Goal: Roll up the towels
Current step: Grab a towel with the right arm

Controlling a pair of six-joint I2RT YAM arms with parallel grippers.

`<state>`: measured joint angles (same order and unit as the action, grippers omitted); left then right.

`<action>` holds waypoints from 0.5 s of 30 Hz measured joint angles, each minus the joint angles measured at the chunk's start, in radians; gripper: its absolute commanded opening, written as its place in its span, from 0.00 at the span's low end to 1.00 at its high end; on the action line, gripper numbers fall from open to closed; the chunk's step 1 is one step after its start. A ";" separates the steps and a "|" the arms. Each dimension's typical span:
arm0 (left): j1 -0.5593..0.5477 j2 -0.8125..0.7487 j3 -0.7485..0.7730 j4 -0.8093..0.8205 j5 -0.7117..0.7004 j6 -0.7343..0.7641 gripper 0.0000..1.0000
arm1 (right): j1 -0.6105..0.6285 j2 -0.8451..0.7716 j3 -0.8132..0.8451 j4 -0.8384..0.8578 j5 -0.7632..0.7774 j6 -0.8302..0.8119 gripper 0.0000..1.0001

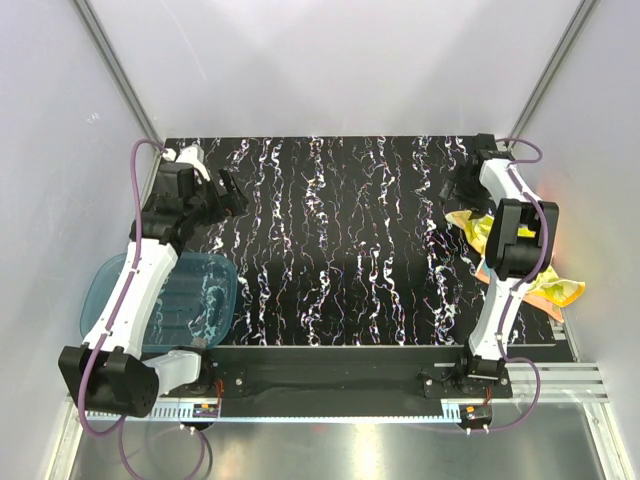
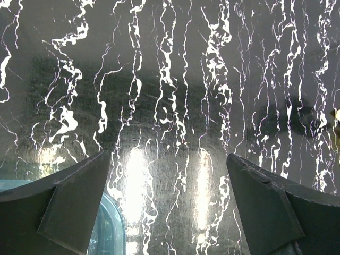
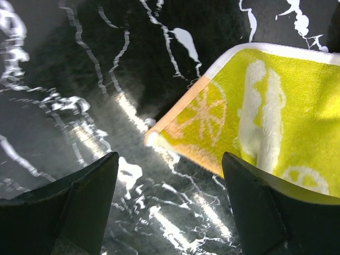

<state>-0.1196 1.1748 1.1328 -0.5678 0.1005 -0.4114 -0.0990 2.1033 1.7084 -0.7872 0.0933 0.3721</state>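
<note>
A yellow towel (image 1: 475,226) with white citrus prints and an orange hem lies crumpled at the right edge of the black marbled table (image 1: 340,240), partly under my right arm; more of it (image 1: 556,290) hangs off the table's right side. In the right wrist view a corner of the towel (image 3: 249,117) lies flat just ahead and to the right of my right gripper (image 3: 170,202), which is open and empty above the table. My left gripper (image 1: 228,192) is open and empty over the far left of the table, as the left wrist view shows (image 2: 169,207).
A clear blue plastic bin (image 1: 165,300) stands on the table's near left corner, under my left arm; its rim shows in the left wrist view (image 2: 109,223). White walls enclose the table on the left, back and right.
</note>
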 measured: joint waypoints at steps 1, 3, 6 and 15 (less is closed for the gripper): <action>0.000 0.000 0.000 -0.004 0.000 0.000 0.99 | 0.000 0.013 0.007 -0.006 0.005 -0.002 0.84; 0.000 0.001 0.000 -0.010 0.000 0.000 0.99 | 0.000 0.046 0.026 -0.024 0.019 -0.003 0.81; 0.001 0.006 0.000 -0.015 0.000 0.000 0.99 | 0.000 0.090 0.046 -0.038 0.024 -0.006 0.75; 0.013 0.015 0.000 -0.021 0.000 0.000 0.99 | 0.003 0.120 0.054 -0.064 0.040 -0.022 0.16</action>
<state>-0.1062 1.1896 1.1332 -0.5888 0.1009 -0.4114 -0.0963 2.2230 1.7626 -0.8516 0.1329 0.3504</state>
